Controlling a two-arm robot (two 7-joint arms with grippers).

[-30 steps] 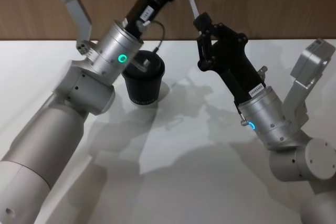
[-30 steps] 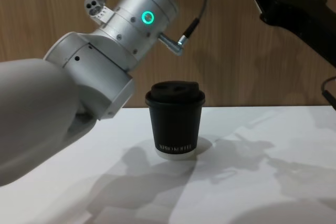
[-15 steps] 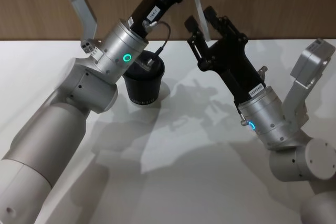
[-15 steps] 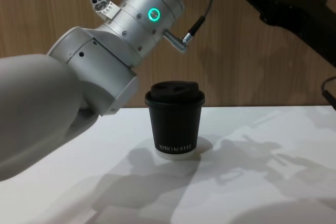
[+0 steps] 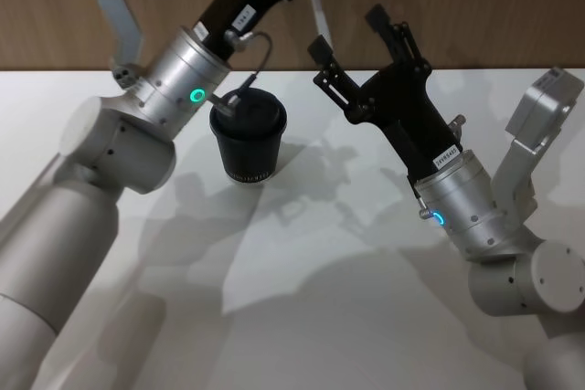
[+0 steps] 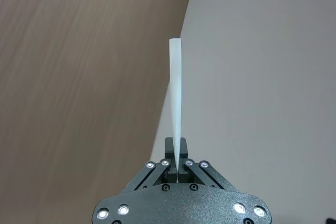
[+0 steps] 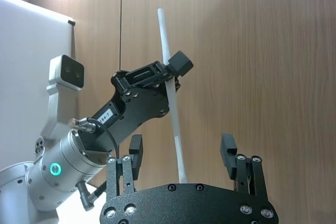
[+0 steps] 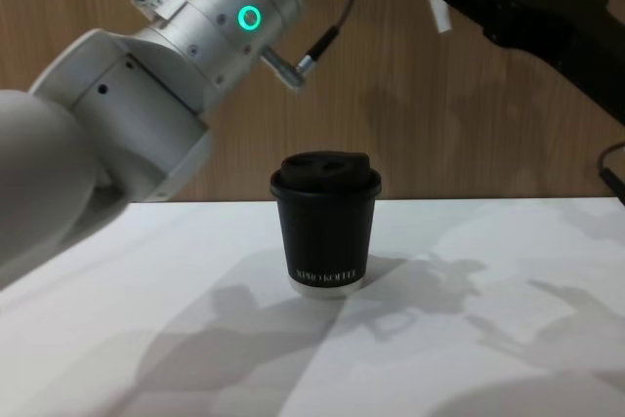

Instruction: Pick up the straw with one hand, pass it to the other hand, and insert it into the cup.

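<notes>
**Operator:** What is the state of the left gripper?

**Technician:** The left gripper point(image 6: 177, 156) is held high above the counter point(image 5: 320, 308). Its fingers are pressed together on the straw point(image 6: 176, 93). The pinch sits partway along the straw, so a length projects on each side of the fingers.

**Operator:** And the right gripper?

**Technician:** The right gripper point(image 5: 348, 31) is raised just beside the left gripper, facing it. Its fingers are spread wide and hold nothing.

**Operator:** Where does the straw lie relative to the right gripper?

**Technician:** The free end of the straw reaches into the gap between the spread fingers. The right wrist view shows clear space between the straw and each finger. In the head view that end lies close to the finger nearer the left arm, and contact cannot be judged there.

**Operator:** Where is the cup?

**Technician:** The cup point(image 8: 325, 227) stands upright on the counter with its domed lid on. It is below the left gripper's wrist, and lower than the right gripper on its left-arm side. It is well apart from the straw. A thin dark cable point(image 8: 342, 7) loops from the left wrist above the lid and does not touch it.
</notes>
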